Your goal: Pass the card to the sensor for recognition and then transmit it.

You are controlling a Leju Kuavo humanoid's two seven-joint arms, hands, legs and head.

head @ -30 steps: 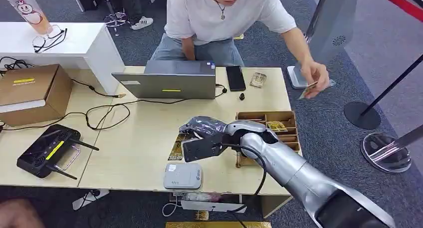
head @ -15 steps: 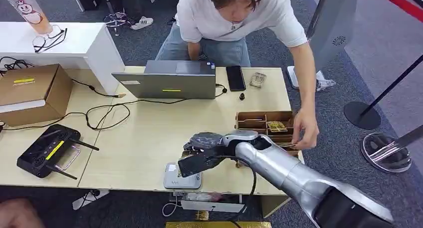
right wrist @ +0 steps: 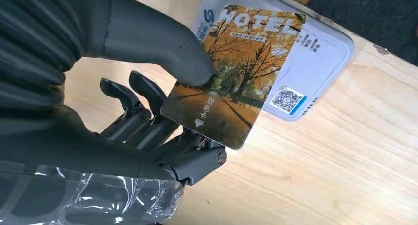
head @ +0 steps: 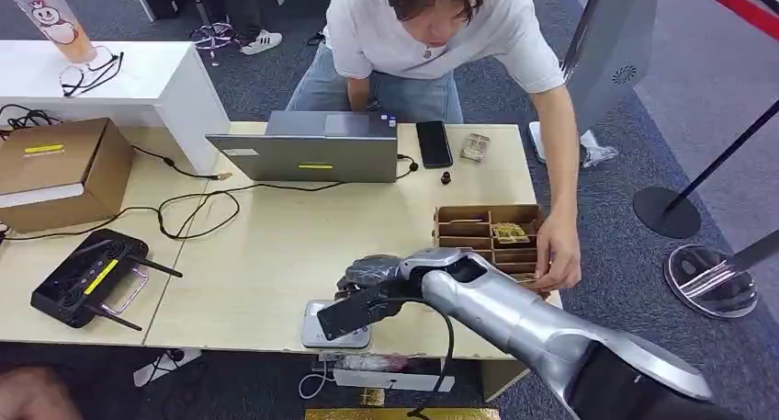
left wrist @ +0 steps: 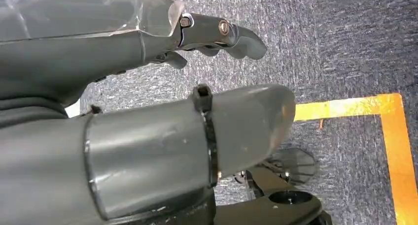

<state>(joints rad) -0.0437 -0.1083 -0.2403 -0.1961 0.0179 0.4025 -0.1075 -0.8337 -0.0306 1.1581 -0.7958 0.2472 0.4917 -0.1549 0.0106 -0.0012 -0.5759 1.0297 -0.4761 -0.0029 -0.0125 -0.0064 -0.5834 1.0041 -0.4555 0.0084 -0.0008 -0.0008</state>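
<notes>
My right hand [head: 372, 275] hovers at the table's front edge, over the white sensor box [head: 313, 334]. In the right wrist view the thumb [right wrist: 162, 48] and fingers pinch a hotel card [right wrist: 236, 72] printed with orange autumn trees. The card's outer half lies over the sensor [right wrist: 320, 62], just above or on its top face. The sensor shows a QR sticker beside the card. My left hand [left wrist: 148, 87] hangs over grey carpet, fingers apart, holding nothing.
A person leans over the table, one hand [head: 557, 255] at the wooden compartment tray [head: 478, 222] right of my arm. Further back lie a laptop [head: 312, 149] and a phone [head: 434, 144]. A black controller [head: 87, 278], a cardboard box [head: 55, 167] and cables sit left.
My right hand has carried the card toward the table's front edge, onto the sensor. The person has leaned forward and lowered a hand from beside the table down to the wooden tray.
</notes>
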